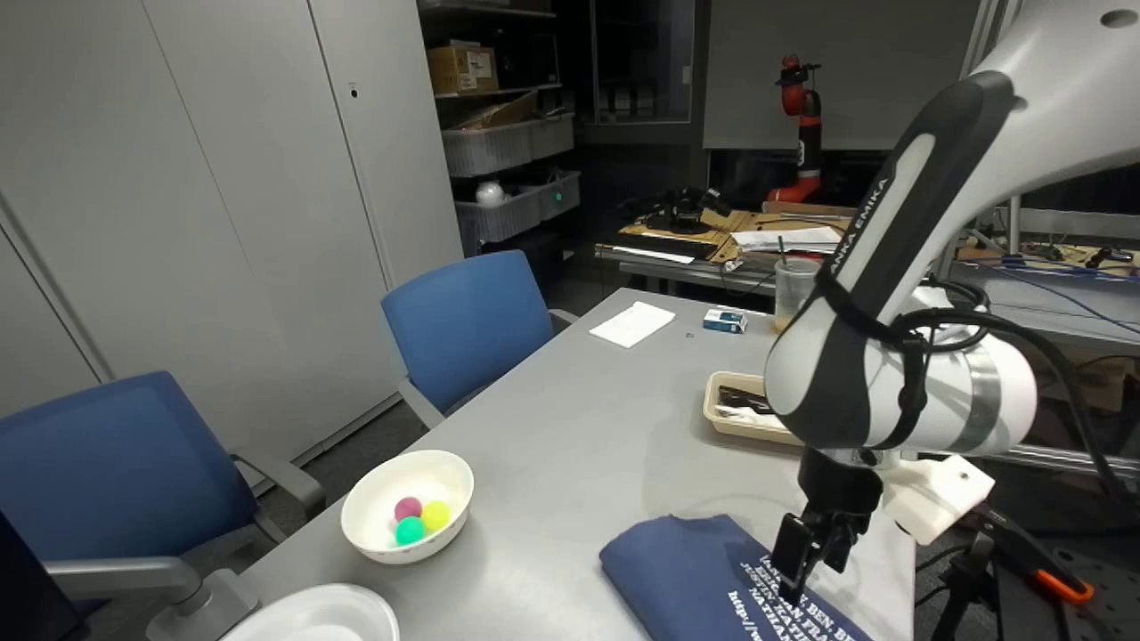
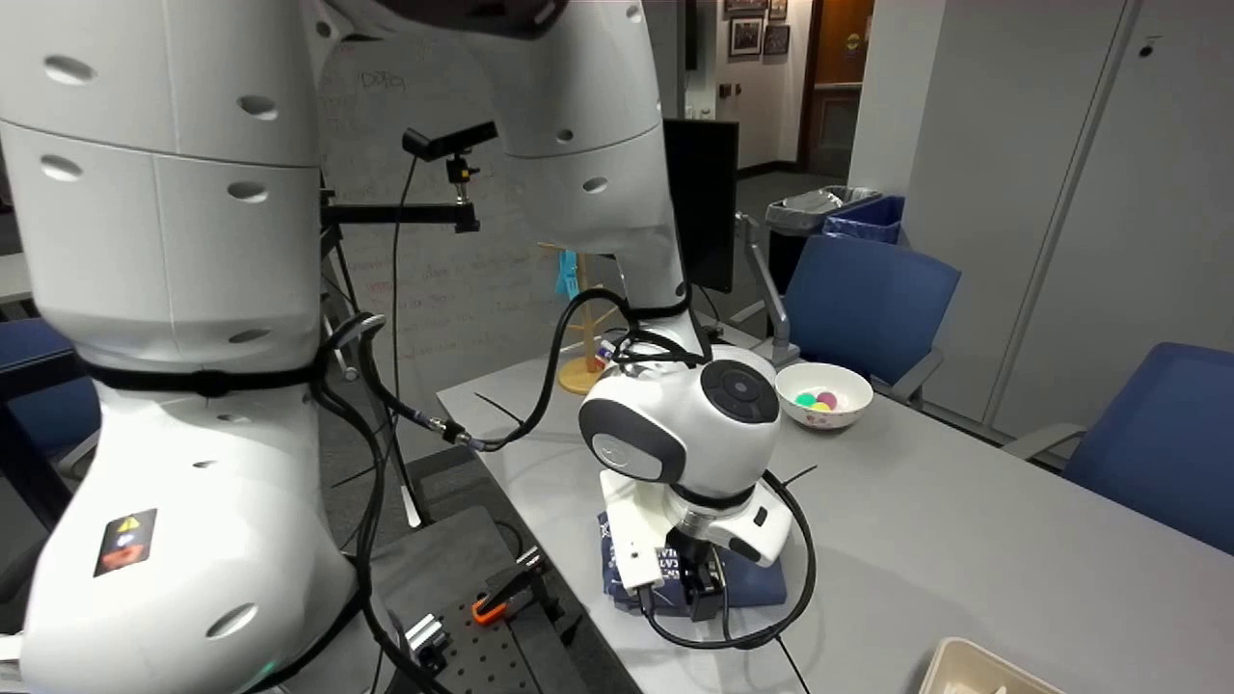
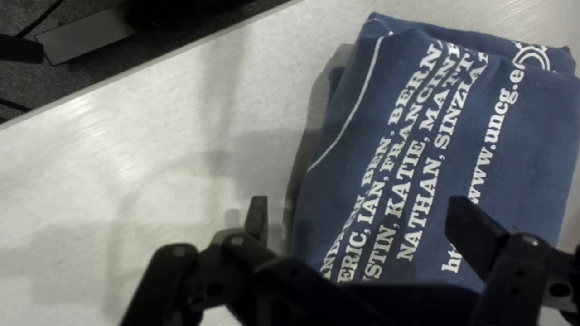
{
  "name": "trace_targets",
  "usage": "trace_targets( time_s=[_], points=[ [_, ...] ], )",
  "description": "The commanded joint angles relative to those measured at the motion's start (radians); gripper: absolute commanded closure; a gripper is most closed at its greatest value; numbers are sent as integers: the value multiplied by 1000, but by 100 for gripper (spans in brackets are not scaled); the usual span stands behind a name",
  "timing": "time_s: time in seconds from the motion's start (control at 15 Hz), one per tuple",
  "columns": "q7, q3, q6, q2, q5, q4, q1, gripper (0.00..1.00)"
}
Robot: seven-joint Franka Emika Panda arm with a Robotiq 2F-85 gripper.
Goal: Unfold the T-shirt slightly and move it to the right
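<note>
The T-shirt is a folded dark navy cloth with white lettering, lying near the table's edge. In an exterior view the arm partly hides the T-shirt. In the wrist view the T-shirt shows stacked folds, white lettering and a white line near its left side. My gripper is open and empty, with its fingers wide apart. One finger is over the table just beside the T-shirt's left edge; the other is over the lettering. In both exterior views the gripper is low at the T-shirt. I cannot tell whether it touches.
A white bowl with coloured balls and a white plate stand on the grey table. A beige tray, a cup, a small box and white paper lie farther along. A wooden stand is at the other end.
</note>
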Motion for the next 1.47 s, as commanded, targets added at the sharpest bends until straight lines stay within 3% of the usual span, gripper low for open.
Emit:
trace_targets(
  time_s=[0.0, 0.13, 0.2, 0.27, 0.53, 0.93, 1.2, 1.4],
  points=[
    [-152, 36, 34, 98, 114, 61, -57, 0],
    [-202, 36, 34, 133, 146, 80, -69, 0],
    [-226, 36, 34, 148, 161, 89, -75, 7],
    [-245, 36, 33, 163, 174, 98, -80, 26],
    [-295, 34, 31, 205, 209, 125, -83, 58],
    [-269, 36, 33, 182, 187, 128, -63, 100],
    [-180, 9, 43, 136, 100, 107, -8, 96],
    [10, -61, 36, 95, -96, 79, 113, 96]
  ],
)
